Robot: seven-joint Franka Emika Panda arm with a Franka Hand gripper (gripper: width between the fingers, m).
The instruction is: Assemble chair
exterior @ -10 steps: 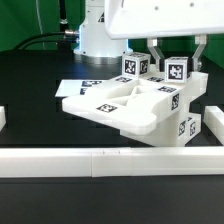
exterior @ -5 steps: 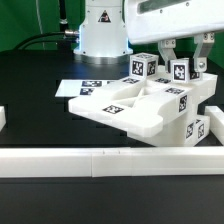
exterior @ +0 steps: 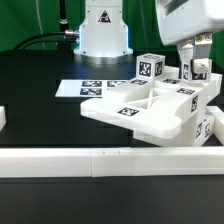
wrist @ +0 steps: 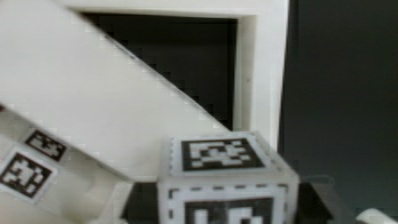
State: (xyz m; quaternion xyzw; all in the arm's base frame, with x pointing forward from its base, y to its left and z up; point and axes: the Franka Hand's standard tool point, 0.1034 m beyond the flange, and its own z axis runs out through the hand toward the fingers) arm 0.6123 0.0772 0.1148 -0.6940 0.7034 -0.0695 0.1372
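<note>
White chair (exterior: 150, 108) tilted near the border wall (exterior: 110, 160), gripper (exterior: 195, 72) clamped on one of its small tagged cubes, marker board (exterior: 85, 90) behind

chair (exterior: 150, 108) tilted before marker board (exterior: 92, 89); border wall (exterior: 110, 160) in front

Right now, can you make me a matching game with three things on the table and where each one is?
Things:
1. chair
2. marker board
3. border wall

Places:
A. lying flat on the table behind the chair
B. along the front edge of the table
C. tilted, on the exterior view's right, under the gripper

Pairs: 1-C, 2-A, 3-B
</note>
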